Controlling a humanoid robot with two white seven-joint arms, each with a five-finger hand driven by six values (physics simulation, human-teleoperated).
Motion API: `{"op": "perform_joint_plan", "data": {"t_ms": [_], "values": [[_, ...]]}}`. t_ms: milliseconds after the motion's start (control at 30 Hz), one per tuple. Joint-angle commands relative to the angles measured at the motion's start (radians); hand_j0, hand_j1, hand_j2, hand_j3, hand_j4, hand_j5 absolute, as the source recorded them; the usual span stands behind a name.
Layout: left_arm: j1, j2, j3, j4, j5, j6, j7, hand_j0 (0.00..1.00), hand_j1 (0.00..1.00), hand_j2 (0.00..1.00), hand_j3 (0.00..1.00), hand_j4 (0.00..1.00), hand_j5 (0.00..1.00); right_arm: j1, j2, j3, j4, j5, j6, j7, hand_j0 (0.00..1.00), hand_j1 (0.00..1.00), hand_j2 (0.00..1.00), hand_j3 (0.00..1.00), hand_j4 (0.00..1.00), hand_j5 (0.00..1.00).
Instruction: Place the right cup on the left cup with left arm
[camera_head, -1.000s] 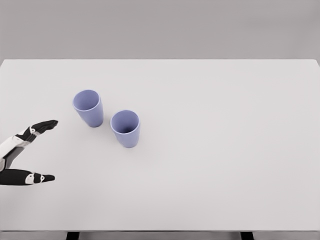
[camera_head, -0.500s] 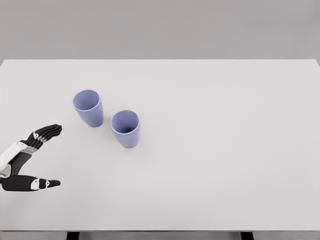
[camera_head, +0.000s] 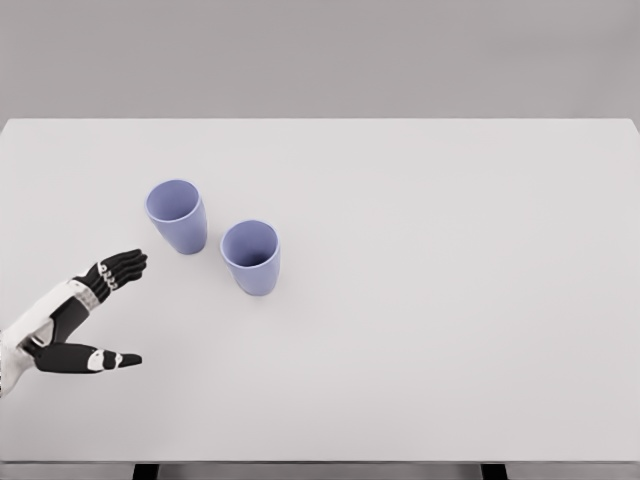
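Note:
Two pale blue cups stand upright on the white table (camera_head: 450, 300), both with nothing inside. The left cup (camera_head: 177, 215) sits slightly farther back; the right cup (camera_head: 251, 257) stands close beside it, toward the front right, with a small gap between them. My left hand (camera_head: 135, 310) comes in from the lower left, open, with its black fingers (camera_head: 120, 268) spread above and the thumb (camera_head: 100, 359) below. It holds nothing and lies well to the left of the right cup, short of both cups.
The table's front edge runs along the bottom of the view, with dark legs showing beneath it. A grey wall lies behind the far edge.
My left hand has moved rightward toward the cups, with more of the white forearm now showing. The cups have not moved.

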Motion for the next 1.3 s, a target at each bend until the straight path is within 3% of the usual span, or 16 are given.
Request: {"op": "perform_joint_plan", "data": {"t_ms": [0,100,467,767,1267], "values": [[0.000,-0.018,-0.010,-0.001,0.007,0.046,0.000,1.00,1.00,1.00,1.00,1.00,1.00,0.000,0.000,0.000,0.000,0.000,0.001,0.000,1.00,1.00,1.00,1.00,1.00,1.00],[-0.031,-0.041,-0.045,-0.001,0.007,0.069,0.000,1.00,1.00,1.00,1.00,1.00,1.00,0.000,0.000,0.000,0.000,0.000,-0.001,0.000,1.00,1.00,1.00,1.00,1.00,1.00],[-0.089,-0.120,-0.059,-0.001,0.002,0.182,0.003,1.00,1.00,1.00,1.00,1.00,1.00,0.000,0.000,0.000,0.000,0.000,0.001,0.000,1.00,1.00,1.00,1.00,1.00,1.00],[-0.100,-0.159,-0.060,-0.001,0.002,0.202,0.003,1.00,1.00,1.00,1.00,1.00,1.00,0.000,0.000,0.000,0.000,0.000,0.001,0.000,1.00,1.00,1.00,1.00,1.00,1.00],[-0.169,-0.163,-0.123,0.003,0.001,0.230,0.005,1.00,1.00,1.00,1.00,1.00,1.00,0.000,0.000,0.000,0.000,0.000,0.001,0.000,1.00,1.00,1.00,1.00,1.00,1.00]]}}
